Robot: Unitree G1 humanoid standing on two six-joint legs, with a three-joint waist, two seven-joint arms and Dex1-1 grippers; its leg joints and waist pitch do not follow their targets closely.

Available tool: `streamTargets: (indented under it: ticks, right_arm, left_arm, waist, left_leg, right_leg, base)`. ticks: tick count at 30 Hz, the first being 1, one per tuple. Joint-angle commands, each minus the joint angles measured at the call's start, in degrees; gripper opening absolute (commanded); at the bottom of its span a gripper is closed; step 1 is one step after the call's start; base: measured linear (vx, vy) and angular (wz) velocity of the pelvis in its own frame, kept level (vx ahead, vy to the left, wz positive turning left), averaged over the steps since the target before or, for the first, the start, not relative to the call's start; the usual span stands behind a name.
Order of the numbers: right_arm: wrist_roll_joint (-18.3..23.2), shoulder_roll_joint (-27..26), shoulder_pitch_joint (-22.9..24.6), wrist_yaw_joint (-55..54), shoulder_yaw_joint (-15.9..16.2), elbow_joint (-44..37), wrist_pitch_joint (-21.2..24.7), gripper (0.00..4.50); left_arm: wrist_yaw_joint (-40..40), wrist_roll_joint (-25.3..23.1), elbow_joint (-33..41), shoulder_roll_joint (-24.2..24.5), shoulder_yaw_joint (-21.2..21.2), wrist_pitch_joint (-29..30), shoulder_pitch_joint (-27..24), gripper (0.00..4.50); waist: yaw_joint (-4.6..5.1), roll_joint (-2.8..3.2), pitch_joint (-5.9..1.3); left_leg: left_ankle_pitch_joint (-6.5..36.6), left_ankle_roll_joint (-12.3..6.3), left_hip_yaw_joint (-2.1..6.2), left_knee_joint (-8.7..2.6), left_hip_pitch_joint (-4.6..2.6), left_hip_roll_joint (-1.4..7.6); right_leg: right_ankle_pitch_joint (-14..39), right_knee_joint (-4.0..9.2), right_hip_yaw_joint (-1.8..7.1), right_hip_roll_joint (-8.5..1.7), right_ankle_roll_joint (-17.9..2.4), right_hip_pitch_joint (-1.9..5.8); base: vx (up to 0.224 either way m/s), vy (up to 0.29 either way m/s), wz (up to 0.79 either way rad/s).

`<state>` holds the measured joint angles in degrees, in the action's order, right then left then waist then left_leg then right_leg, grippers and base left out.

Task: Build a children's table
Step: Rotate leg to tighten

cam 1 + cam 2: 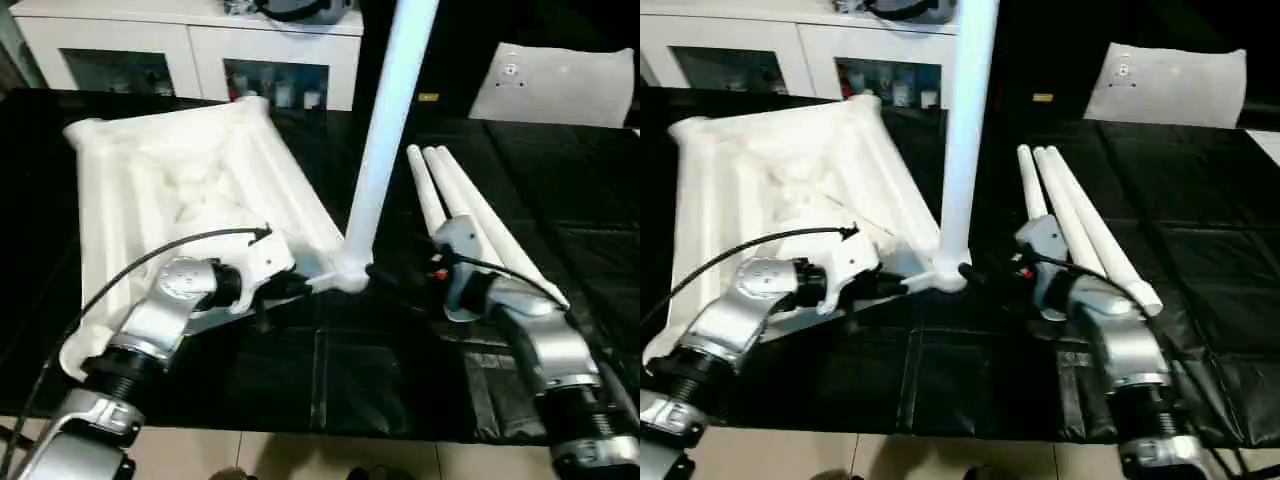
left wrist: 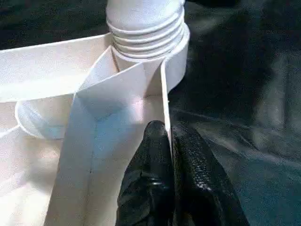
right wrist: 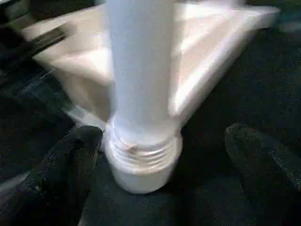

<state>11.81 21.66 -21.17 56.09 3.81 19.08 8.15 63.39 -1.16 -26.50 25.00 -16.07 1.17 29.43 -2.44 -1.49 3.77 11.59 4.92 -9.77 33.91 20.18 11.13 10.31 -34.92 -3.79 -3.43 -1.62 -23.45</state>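
Note:
The white tabletop (image 1: 180,190) lies ribbed side up on the black table. One white leg (image 1: 385,130) stands upright in the tabletop's near right corner socket (image 1: 348,278), its threads (image 2: 146,33) partly showing above the socket. My left gripper (image 1: 300,285) is shut on the tabletop's thin rim wall (image 2: 165,94) just beside that socket. My right gripper (image 3: 164,141) is open around the leg's base, one finger (image 3: 75,160) close against it and the other finger (image 3: 256,160) well apart. Spare legs (image 1: 470,215) lie side by side to the right.
A white chair back stands behind the table's far edge, at the right. A white cabinet (image 1: 190,50) with glass doors stands behind the table. The table's front edge (image 1: 320,435) runs just below my forearms.

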Motion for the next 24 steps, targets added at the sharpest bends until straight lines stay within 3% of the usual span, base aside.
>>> streamTargets:
  ticks: [1, 6, 8, 13, 24]
  right_arm:
    - [0.8, 2.0, -1.2, 5.5, 1.6, -0.5, 0.0, 4.48]
    - [-2.0, 3.1, -3.5, 8.7, 4.3, 2.8, -3.5, 4.48]
    - [-3.2, 2.7, -5.3, 10.8, 6.2, 5.8, -5.7, 4.48]
    - [-3.2, 2.1, -5.9, 13.7, 7.9, 6.8, -6.1, 4.48]
    - [-2.8, 0.4, -7.4, 17.4, 10.0, 10.5, -6.7, 3.5]
  left_arm:
    - [6.0, 0.0, -1.2, 0.8, -2.9, -3.1, 0.4, 0.0]
    - [11.3, 0.1, -2.7, 2.0, -4.4, -5.6, 0.7, 0.0]
    - [14.6, 0.2, -3.3, 2.9, -5.6, -7.3, 0.9, 0.0]
    - [16.6, -0.1, -3.9, 3.5, -6.4, -8.7, 1.3, 0.0]
    - [18.1, -0.2, -5.3, 3.7, -6.4, -10.4, 1.9, 0.0]
  waist:
    - [-0.04, -0.49, -3.98]
    - [-0.21, -0.62, -4.02]
    - [-0.41, -0.75, -4.11]
    - [-0.92, -0.7, -4.25]
    - [-1.02, -0.98, -4.0]
  left_leg:
    - [6.0, -5.98, 0.11, -3.44, 0.21, 1.89]
    - [6.5, -4.95, 0.11, -3.43, 0.05, 1.95]
    - [6.4, -4.6, 0.08, -3.41, 0.06, 2.02]
    - [5.1, -4.71, 0.05, -3.47, -0.04, 2.25]
    - [6.6, -3.87, 0.06, -3.61, -0.07, 2.28]
  right_leg:
    - [10.9, 3.96, 3.04, -4.27, -11.8, 3.59]
    - [14.2, 4.15, 2.96, -4.52, -11.4, 3.38]
    - [13.7, 3.95, 3.0, -4.53, -11.6, 3.39]
    - [9.5, 3.35, 3.02, -4.39, -12.5, 3.52]
    - [11.2, 3.56, 2.99, -4.37, -12.2, 3.39]
  base:
    - [0.0, 0.0, 0.0]
    - [0.0, 0.0, 0.0]
    - [0.0, 0.0, 0.0]
    - [0.0, 0.0, 0.0]
    - [0.0, 0.0, 0.0]
